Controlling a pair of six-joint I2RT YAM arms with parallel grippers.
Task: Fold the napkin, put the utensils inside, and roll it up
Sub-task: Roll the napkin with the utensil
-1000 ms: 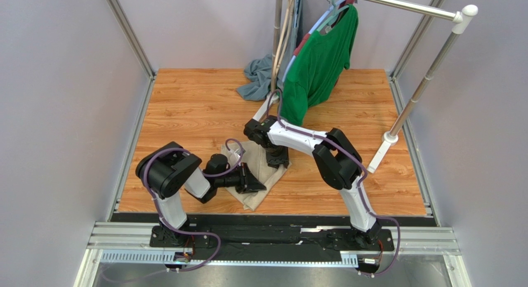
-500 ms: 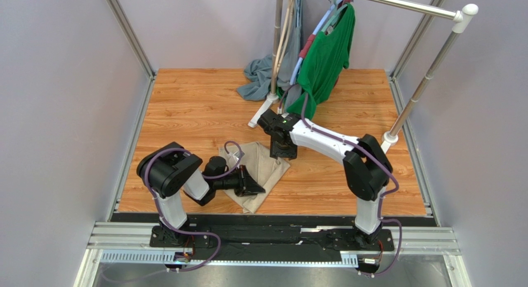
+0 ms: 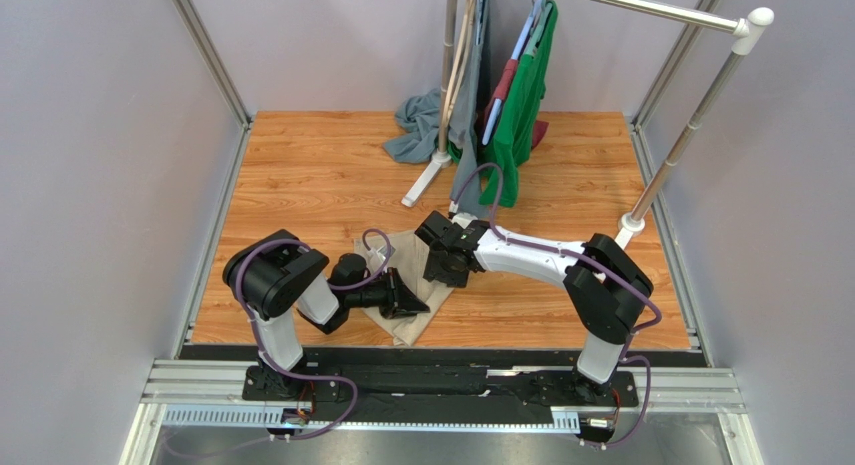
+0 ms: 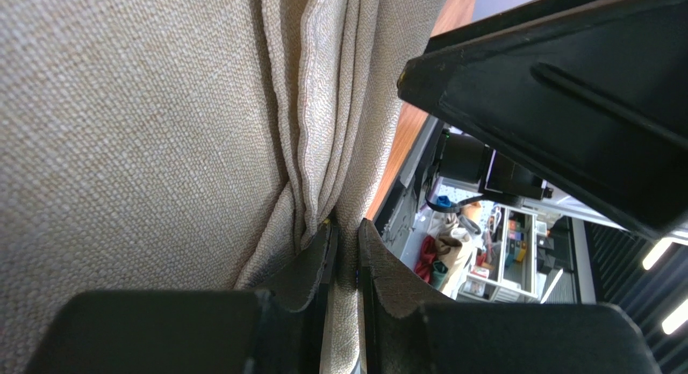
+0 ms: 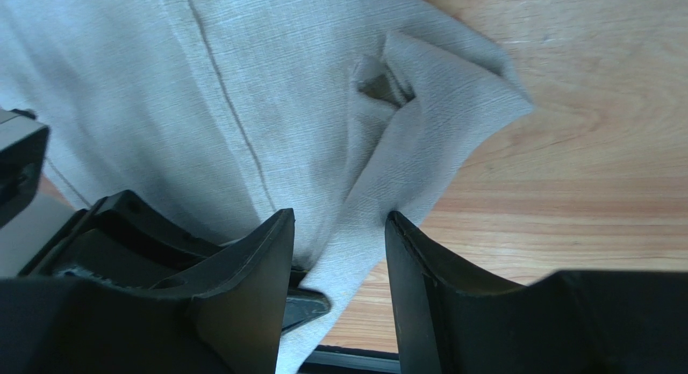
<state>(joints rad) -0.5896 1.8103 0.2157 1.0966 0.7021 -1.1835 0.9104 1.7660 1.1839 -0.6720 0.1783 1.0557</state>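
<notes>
L end effector [image 4: 343, 229] is clamping a bunched fold of the napkin [image 4: 145, 148]. Its fingers [image 4: 311, 265] are sitting nearly together w/ cloth pinched btwn them, and pleats are running up from the pinch. In the top view it is lying low over the near part of the napkin [image 3: 408, 249], w/ the L arm reaching in sideways from its base.

R end effector [image 5: 339, 265] is standing apart, gripping nothing. Its fingers [image 5: 254, 293] are straddling the napkin's edge w/ a wide gap, cloth and bare wood both showing in it. Just beyond, a doubled-over corner of the napkin [image 5: 202, 108] is pointing out onto the wood, and a stitched seam is running across the flat part. From above, R end effector [image 3: 442, 268] is hovering at the napkin's right side, just beside the L one.

The napkin is lying rumpled on the counter [image 3: 301, 174], near its front edge, left of centre. Well apart at the back, a grey-blue cloth [image 3: 409, 124] is slumping at the foot of a rack [image 3: 692, 124], and a green shirt [image 3: 522, 104] is hanging there.
</notes>
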